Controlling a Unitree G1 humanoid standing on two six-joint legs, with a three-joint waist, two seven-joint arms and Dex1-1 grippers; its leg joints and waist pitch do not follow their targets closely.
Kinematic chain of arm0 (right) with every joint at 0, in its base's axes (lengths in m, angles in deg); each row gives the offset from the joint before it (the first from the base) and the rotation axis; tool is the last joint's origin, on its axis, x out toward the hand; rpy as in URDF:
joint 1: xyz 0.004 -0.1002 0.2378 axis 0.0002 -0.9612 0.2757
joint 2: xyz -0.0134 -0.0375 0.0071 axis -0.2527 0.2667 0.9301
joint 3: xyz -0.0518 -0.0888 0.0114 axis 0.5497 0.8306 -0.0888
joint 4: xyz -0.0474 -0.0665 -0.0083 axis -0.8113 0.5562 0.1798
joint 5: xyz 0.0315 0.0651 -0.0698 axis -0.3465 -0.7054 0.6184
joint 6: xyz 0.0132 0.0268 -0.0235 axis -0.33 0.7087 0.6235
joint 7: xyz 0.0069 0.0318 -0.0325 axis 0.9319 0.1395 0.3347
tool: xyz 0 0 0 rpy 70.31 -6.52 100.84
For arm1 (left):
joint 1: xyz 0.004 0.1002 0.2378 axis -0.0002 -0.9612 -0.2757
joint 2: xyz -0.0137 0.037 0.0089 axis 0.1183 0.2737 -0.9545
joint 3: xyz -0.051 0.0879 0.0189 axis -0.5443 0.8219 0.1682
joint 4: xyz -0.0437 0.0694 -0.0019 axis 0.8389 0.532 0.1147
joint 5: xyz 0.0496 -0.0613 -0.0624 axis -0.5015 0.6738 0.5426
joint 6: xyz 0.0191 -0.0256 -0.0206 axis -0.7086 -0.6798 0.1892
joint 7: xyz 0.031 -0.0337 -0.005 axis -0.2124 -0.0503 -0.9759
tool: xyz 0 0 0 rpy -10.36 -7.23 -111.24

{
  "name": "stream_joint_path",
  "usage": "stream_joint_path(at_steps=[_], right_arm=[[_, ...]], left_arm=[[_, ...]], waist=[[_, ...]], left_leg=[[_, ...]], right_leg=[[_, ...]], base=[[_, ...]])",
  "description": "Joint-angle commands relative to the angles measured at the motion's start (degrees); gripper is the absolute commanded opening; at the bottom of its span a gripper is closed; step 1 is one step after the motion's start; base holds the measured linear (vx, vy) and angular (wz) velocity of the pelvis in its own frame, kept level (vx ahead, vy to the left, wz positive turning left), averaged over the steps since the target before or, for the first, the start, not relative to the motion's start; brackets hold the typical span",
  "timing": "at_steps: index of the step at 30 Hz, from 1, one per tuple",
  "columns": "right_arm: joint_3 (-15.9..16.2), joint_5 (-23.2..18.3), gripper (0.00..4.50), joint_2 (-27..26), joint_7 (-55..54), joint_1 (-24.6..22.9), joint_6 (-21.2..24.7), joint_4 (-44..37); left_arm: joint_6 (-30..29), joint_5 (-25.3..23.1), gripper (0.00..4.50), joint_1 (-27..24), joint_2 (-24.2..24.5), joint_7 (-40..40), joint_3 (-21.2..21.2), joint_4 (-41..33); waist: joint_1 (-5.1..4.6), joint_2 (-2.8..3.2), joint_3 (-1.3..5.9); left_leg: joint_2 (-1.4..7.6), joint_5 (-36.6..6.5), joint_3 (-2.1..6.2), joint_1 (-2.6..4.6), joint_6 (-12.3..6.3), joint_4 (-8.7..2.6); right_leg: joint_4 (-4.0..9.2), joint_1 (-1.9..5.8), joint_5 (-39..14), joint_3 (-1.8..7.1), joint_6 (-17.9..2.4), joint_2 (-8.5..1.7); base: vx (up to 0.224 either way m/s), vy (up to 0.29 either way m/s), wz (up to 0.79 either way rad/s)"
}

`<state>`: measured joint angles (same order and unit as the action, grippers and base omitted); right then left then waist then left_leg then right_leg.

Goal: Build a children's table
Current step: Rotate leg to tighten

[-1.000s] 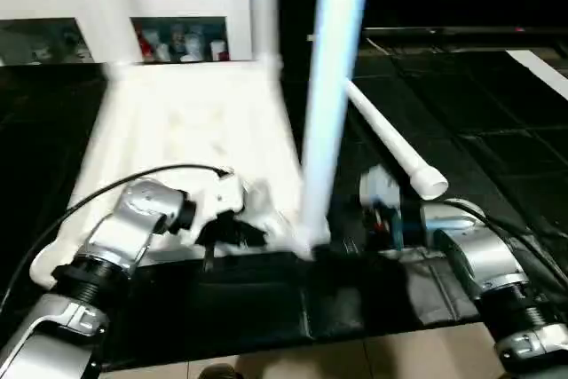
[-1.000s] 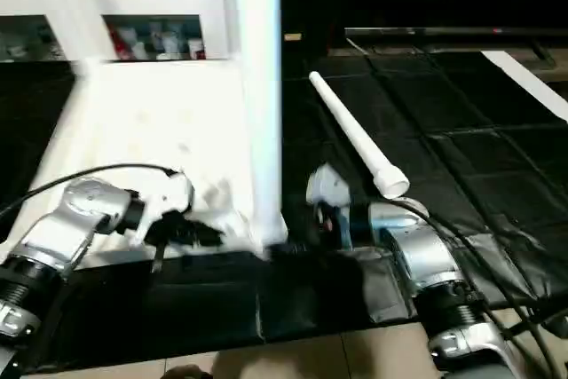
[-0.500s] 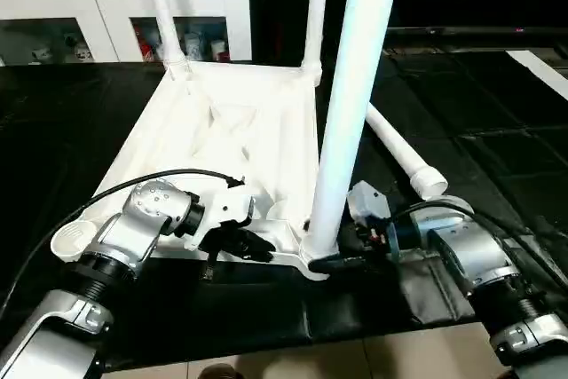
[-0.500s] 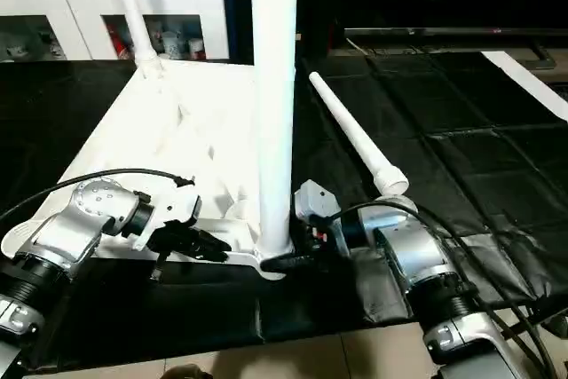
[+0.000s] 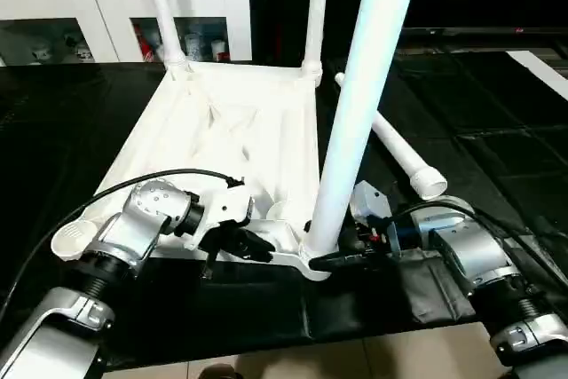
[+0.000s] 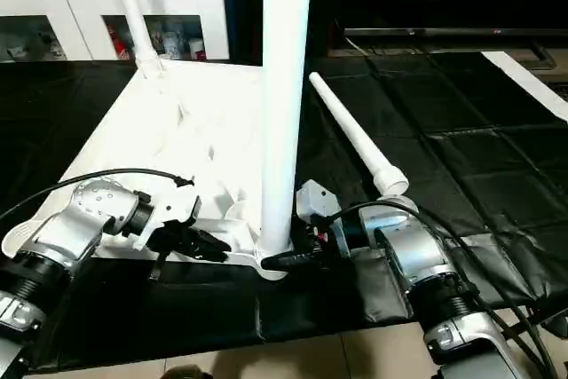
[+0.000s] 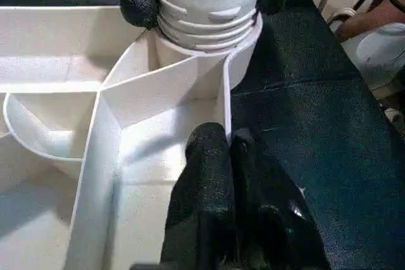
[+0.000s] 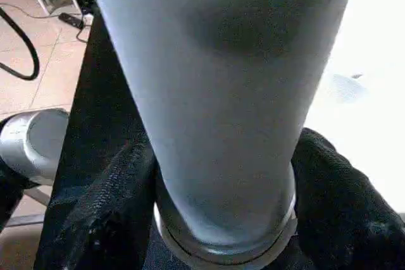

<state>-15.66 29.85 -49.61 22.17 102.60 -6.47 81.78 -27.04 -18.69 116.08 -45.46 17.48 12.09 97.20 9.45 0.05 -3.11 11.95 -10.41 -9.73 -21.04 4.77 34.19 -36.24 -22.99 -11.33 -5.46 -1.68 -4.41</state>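
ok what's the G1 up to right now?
It's assembling a children's table. The tabletop lies upside down on the black mat. The right gripper straddles the base of the near leg at its corner socket; the left gripper is shut, pinching the tabletop's near edge. Two far legs already stand in their sockets, and one loose leg lies on the mat.

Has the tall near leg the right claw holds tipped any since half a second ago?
Yes, slightly. The near leg stays seated in its corner socket, but its top now leans further right, judged against the far leg.
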Motion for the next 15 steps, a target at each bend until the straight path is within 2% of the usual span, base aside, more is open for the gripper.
stream_joint_path(at_steps=[1,3,5,6,7,8,9,10,11,12,15], right_arm=[[-0.27,-1.2,2.67,-2.41,-3.06,-0.82,1.14,-0.62],[-1.07,-0.57,2.67,-4.32,-7.57,-0.71,2.15,0.07],[-2.12,0.38,2.67,-6.96,-13.69,0.01,3.73,1.6],[-2.98,0.7,2.67,-8.83,-17.58,0.69,4.59,2.84],[-3.78,1.07,2.67,-11.24,-21.85,1.54,4.95,4.31],[-3.78,1.07,2.67,-11.24,-21.85,1.54,4.95,4.31],[-4.42,1.75,2.67,-14.2,-26.74,2.51,4.8,6.0],[-4.5,2.56,2.67,-16.24,-30.14,3.28,4.32,7.29],[-4.62,2.86,2.67,-16.91,-31.44,3.56,4.28,7.72],[-5.31,3.99,2.67,-19.77,-37.23,4.79,4.28,9.68],[-6.61,4.46,2.67,-22.22,-42.33,5.92,4.89,11.34]], left_arm=[[-2.82,0.31,0.0,1.45,-1.89,-6.92,-2.86,-0.37],[-4.96,1.05,0.0,1.25,-3.29,-10.71,-4.63,-0.77],[-7.56,1.3,0.0,0.67,-4.71,-14.88,-6.07,-1.93],[-9.22,1.06,0.0,0.11,-5.39,-17.2,-6.57,-3.11],[-11.55,0.77,0.0,-0.88,-6.34,-19.98,-7.12,-5.16],[-11.55,0.77,0.0,-0.88,-6.34,-19.98,-7.12,-5.16],[-14.92,0.49,0.0,-2.41,-7.66,-23.38,-7.79,-8.34],[-17.49,0.17,0.0,-3.55,-9.05,-25.84,-8.1,-10.77],[-18.39,0.09,0.0,-3.87,-9.6,-26.72,-8.19,-11.5],[-21.96,-0.25,0.0,-5.16,-12.06,-30.46,-8.5,-14.35],[-23.75,-1.03,0.0,-5.76,-14.46,-33.93,-8.16,-15.82]], waist=[[-0.48,0.21,4.2],[-0.56,0.13,4.16],[-1.05,0.11,4.13],[-1.42,0.04,4.02],[-1.84,-0.03,4.06],[-2.27,0.04,3.87],[-3.14,0.21,4.04],[-3.88,0.32,4.02],[-4.14,0.25,3.86],[-4.53,0.28,3.94],[-4.86,0.31,3.93]], left_leg=[[1.79,-9.22,0.13,0.64,-1.87,-3.67],[1.67,-9.65,0.27,0.56,-1.18,-3.79],[1.62,-10.15,0.39,0.53,-0.43,-3.97],[1.5,-10.58,0.42,0.46,-0.1,-4.05],[1.65,-10.25,0.54,0.27,0.42,-4.17],[1.59,-10.41,0.69,-0.06,0.65,-4.41],[1.38,-10.79,0.73,-0.11,1.15,-4.28],[1.44,-10.63,0.69,-0.03,1.1,-4.27],[1.31,-10.55,0.64,-0.02,0.8,-4.23],[1.29,-9.47,0.56,-0.04,0.6,-4.1],[1.06,-8.63,0.37,0.14,-0.41,-3.97]], right_leg=[[4.21,3.12,-7.82,3.35,-11.61,-4.24],[4.31,3.24,-9.52,3.24,-11.14,-4.27],[4.48,3.27,-11.21,3.19,-10.73,-4.39],[4.78,3.3,-12.72,3.14,-10.19,-4.39],[4.4,3.48,-12.31,3.22,-10.27,-4.48],[4.41,3.52,-13.01,3.05,-10.1,-4.4],[4.74,3.74,-15.4,2.99,-8.84,-4.55],[4.78,3.56,-14.32,3.08,-9.48,-4.52],[5.05,3.41,-14.27,3.11,-9.55,-4.34],[4.82,3.49,-12.7,3.19,-10.15,-4.29],[5.04,3.31,-11.69,3.25,-10.45,-3.98]], base=[[0.0,0.0,0.0],[0.0,0.0,0.0],[0.0,0.0,0.0],[0.0,0.0,0.0],[0.0,0.0,0.0],[0.0,0.0,0.0],[0.0,0.0,0.0],[0.0,0.0,0.0],[0.0,0.0,0.0],[0.0,0.0,0.0],[0.0,0.0,0.0]])
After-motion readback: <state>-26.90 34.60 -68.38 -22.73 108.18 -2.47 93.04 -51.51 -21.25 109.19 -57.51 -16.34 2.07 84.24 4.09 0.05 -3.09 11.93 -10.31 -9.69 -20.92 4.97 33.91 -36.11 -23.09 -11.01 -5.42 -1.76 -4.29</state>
